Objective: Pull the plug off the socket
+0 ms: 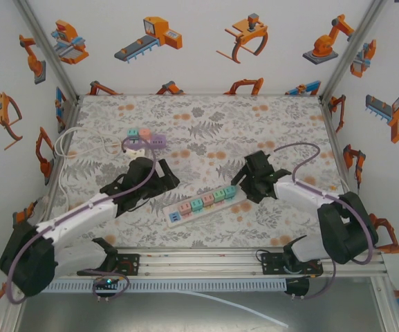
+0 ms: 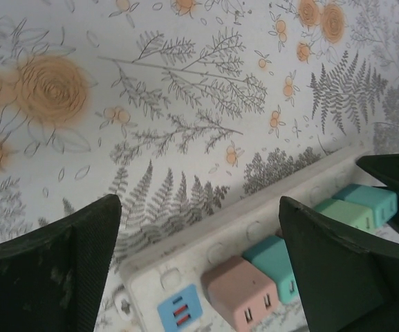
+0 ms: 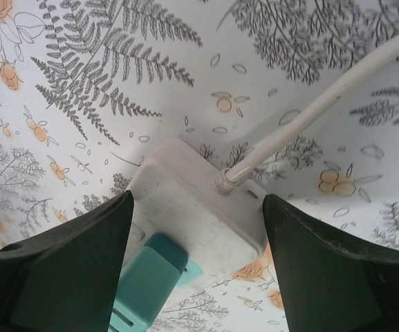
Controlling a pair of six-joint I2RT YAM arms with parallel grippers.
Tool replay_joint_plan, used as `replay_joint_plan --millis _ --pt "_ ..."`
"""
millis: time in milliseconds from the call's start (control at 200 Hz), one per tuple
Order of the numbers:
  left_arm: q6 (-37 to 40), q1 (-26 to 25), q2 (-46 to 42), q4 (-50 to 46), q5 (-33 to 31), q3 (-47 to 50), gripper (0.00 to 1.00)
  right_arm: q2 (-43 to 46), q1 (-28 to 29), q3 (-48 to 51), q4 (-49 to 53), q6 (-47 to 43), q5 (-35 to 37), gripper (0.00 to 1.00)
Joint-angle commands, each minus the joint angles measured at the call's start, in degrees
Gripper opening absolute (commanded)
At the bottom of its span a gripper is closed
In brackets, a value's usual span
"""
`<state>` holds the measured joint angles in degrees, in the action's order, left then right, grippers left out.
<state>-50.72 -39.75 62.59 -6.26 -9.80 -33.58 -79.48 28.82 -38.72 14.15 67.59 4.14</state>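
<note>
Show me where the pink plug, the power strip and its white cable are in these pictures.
pink plug (image 2: pixel 239 285), left wrist view, on its top face.
power strip (image 3: pixel 198 209), right wrist view, on its bare white end.
white cable (image 3: pixel 310 113), right wrist view, midway along its visible run.

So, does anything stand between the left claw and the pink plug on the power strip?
Nothing visible does. The left claw hangs open over the power strip, the pink plug in line with its gap. A teal plug sits right beside the pink one.
</note>
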Motion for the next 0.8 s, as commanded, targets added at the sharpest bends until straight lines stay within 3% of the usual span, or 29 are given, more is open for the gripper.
replay_joint_plan --millis 0,95,210,340,456,561,676,796 --pt "-10.5 -0.7 -6.1 -14.1 -1.4 2.3 0.83 0.9 1.5 1.3 1.4 5.8 2.5 0.70" --pt "-17.7 -1.2 -10.6 -20.8 -0.7 4.6 0.80 2.5 2.8 1.5 2.0 6.4 2.4 0.69" --pt "-21.7 -1.5 -15.2 -21.0 0.7 8.8 0.77 3.6 8.1 2.2 2.3 10.7 4.2 0.68" --pt "-22.1 -1.4 -16.8 -25.6 -2.0 9.4 0.71 5.9 14.5 4.4 2.2 18.1 8.8 0.68" --pt "-21.0 -1.0 -16.2 -27.3 -3.3 9.5 0.62 7.7 15.5 5.3 0.6 17.1 10.2 0.69" --pt "-20.3 -0.6 -15.4 -27.6 -2.9 9.2 0.56 11.6 15.6 2.6 3.1 5.5 14.1 0.72" --pt "-19.2 -0.5 -15.0 -27.2 -2.6 9.1 0.52 17.3 15.5 -0.9 3.3 -22.7 17.1 0.76" --pt "-17.2 -0.4 -15.0 -25.6 -1.1 9.1 0.51 23.2 15.4 -2.3 0.3 -55.5 7.3 0.78"
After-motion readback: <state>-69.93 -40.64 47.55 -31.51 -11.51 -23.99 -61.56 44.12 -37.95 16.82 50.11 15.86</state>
